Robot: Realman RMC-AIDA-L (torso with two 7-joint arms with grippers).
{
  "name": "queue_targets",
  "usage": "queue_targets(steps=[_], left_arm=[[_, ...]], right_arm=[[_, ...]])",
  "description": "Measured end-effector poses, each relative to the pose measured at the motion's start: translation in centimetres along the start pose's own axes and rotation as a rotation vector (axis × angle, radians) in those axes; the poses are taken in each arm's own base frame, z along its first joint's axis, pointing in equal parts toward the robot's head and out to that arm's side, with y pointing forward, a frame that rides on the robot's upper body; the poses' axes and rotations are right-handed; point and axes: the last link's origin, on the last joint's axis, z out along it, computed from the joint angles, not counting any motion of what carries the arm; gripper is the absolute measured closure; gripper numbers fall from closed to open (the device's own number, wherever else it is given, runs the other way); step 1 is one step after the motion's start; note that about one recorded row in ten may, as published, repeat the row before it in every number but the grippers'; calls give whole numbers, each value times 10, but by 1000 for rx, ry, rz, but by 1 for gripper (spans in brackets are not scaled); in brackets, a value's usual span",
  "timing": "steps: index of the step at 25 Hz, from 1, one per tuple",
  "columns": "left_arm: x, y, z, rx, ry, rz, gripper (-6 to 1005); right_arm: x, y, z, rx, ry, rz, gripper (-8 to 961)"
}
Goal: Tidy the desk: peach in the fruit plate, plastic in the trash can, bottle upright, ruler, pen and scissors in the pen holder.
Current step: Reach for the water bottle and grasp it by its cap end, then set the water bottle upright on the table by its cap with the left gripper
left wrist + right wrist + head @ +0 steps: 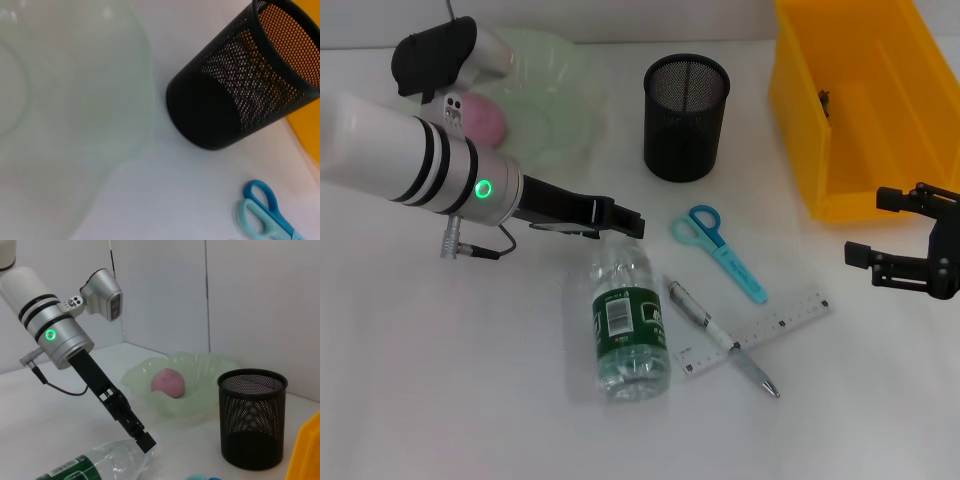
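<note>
Head view. The peach (485, 120) lies in the pale green fruit plate (565, 90) at the far left of the table; this step is judged complete. The water bottle (628, 322) lies on its side near the middle of the table, cap end toward the plate; it is not yet upright. The left gripper (620, 222) hangs directly over the bottle's cap end. Its jaws are open. The black mesh pen holder (686, 115) stands empty as far as can be seen. The blue scissors (718, 240), the pen (720, 335) and the clear ruler (760, 332) lie flat to the right of the bottle; the pen crosses the ruler. The yellow trash can (840, 110) stands at the far right, with a small dark item inside that cannot be identified. No loose plastic is visible on the table. The right gripper (880, 235) hovers in front of the trash can, jaws apart, holding nothing.

Left wrist view. This shows the fruit plate rim (75, 125), the pen holder (240, 90) and the scissors handles (260, 210). The arm's own fingers are not shown.

Right wrist view. The left gripper (145, 441) touches or nearly touches the bottle (95, 465) at its clear upper part; the fingers are apart, not closed around the bottle. The peach (168, 382) sits in the plate (200, 400), beside the pen holder (252, 415).

Remaining, by judgement: stand the bottle up; place the ruler, pen and scissors in the holder.
</note>
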Motion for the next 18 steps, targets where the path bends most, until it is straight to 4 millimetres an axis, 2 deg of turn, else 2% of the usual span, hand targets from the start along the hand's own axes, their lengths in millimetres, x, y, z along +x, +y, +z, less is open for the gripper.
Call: queue_targets(steps=[4,9,13,18], left_arm=[[-1,1,1,-1,-6,34,294],[-4,8,4,-9,-32,114,477],[-3,15,1,-27,-41,191,501],[-2,21,-17,-53,-17,337,531]], right_arm=[[0,0,0,0,0,0,116],[0,0,0,0,0,1,116],[1,1,-1,2,-1,5,116],[1,1,-1,3,-3,12,116]])
